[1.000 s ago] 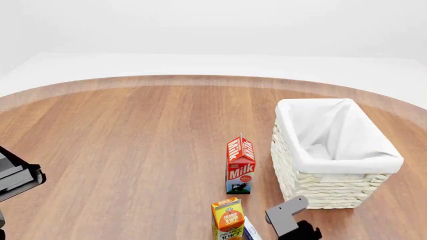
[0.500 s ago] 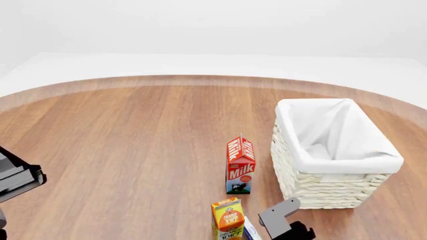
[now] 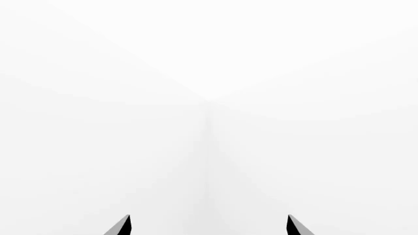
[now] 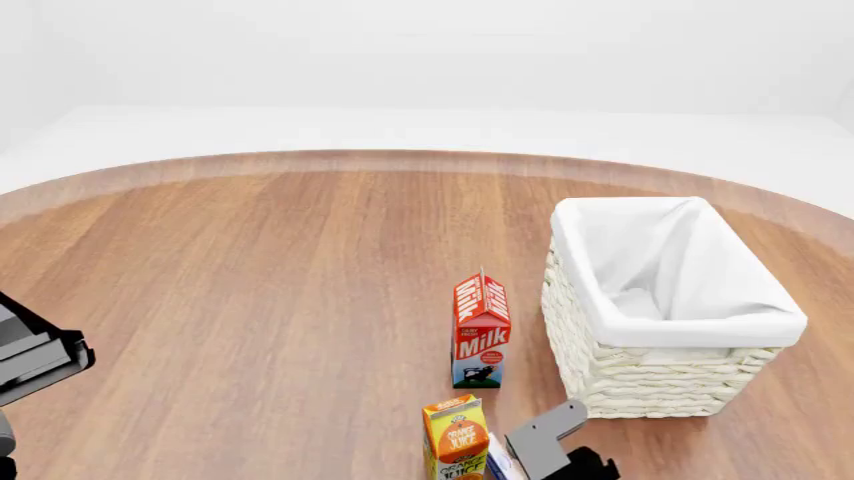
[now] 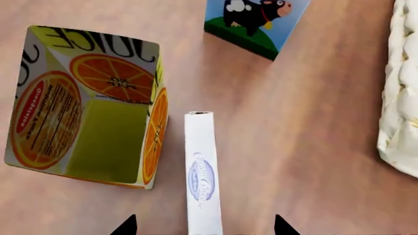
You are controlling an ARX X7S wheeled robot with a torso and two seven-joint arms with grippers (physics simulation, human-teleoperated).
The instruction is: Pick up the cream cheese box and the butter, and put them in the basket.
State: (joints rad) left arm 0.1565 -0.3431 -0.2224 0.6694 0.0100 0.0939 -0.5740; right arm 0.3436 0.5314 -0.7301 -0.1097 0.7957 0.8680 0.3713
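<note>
The cream cheese box [image 5: 201,177] is seen standing on its thin edge on the wooden counter [image 4: 267,280], right beside the orange juice carton [image 5: 91,105], with the milk carton [image 4: 481,329] a bit further back. The right claw [image 5: 203,230] is held spread wide, a tip on either side of the box, not touching it. The basket [image 4: 663,306] sits just right of the milk. The left claw [image 3: 207,227] is also held wide, pointed at blank white. Butter can't be spotted anywhere.
</note>
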